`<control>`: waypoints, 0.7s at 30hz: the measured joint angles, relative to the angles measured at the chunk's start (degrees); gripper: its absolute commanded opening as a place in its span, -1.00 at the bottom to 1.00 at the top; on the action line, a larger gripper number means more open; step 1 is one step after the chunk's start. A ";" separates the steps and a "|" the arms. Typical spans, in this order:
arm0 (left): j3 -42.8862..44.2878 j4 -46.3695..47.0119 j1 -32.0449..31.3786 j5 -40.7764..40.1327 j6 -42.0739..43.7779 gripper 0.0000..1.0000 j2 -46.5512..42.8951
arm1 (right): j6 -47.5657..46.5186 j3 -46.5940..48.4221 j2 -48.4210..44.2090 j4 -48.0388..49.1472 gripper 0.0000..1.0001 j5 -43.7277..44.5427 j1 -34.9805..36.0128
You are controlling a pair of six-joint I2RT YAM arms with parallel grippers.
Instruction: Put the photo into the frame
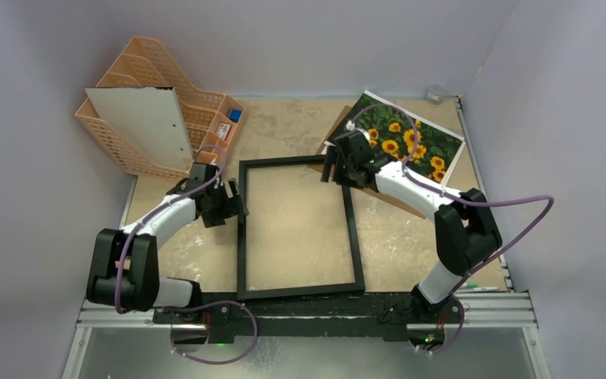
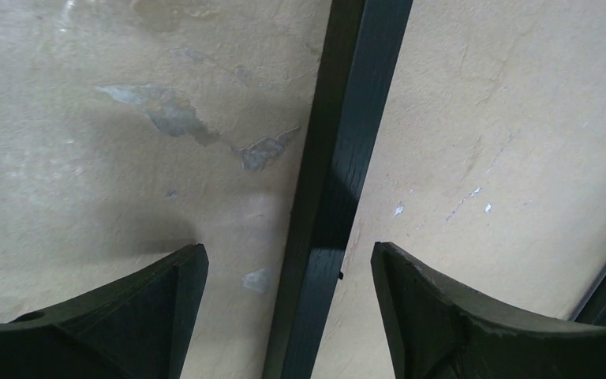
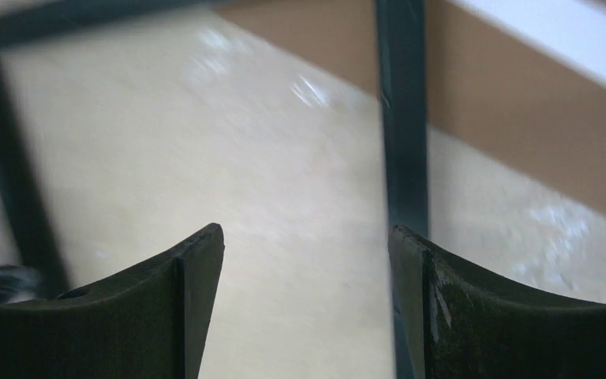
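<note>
The frame (image 1: pixel 241 237), a thin black rectangle with the tan table showing through it, lies flat in the middle. The photo (image 1: pixel 410 140) of yellow sunflowers rests at the back right on a brown board (image 1: pixel 339 126). My left gripper (image 1: pixel 235 202) hovers over the frame's left side. In the left wrist view it (image 2: pixel 288 260) is open, and the black bar (image 2: pixel 339 158) runs between its fingers without touching either. My right gripper (image 1: pixel 333 167) is at the frame's far right corner. It (image 3: pixel 306 245) is open and empty, with a frame bar (image 3: pixel 401 118) in line with its right finger.
An orange basket organiser (image 1: pixel 205 118) stands at the back left with a white board (image 1: pixel 146 126) leaning in it. The brown board's corner reaches under the frame's far right corner. Walls close off the left, back and right.
</note>
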 measured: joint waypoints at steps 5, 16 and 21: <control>0.42 2.75 -1.07 0.55 -1.16 0.59 3.69 | -0.79 -8.17 0.04 -3.87 0.59 -0.17 0.37; 4.92 5.84 -1.62 -0.09 -3.04 0.58 9.31 | -1.73 -12.48 0.04 -2.60 0.46 -1.68 0.37; 5.18 6.97 -1.62 -0.57 -2.95 0.57 9.55 | -4.26 -12.55 0.81 0.92 0.38 -6.97 0.17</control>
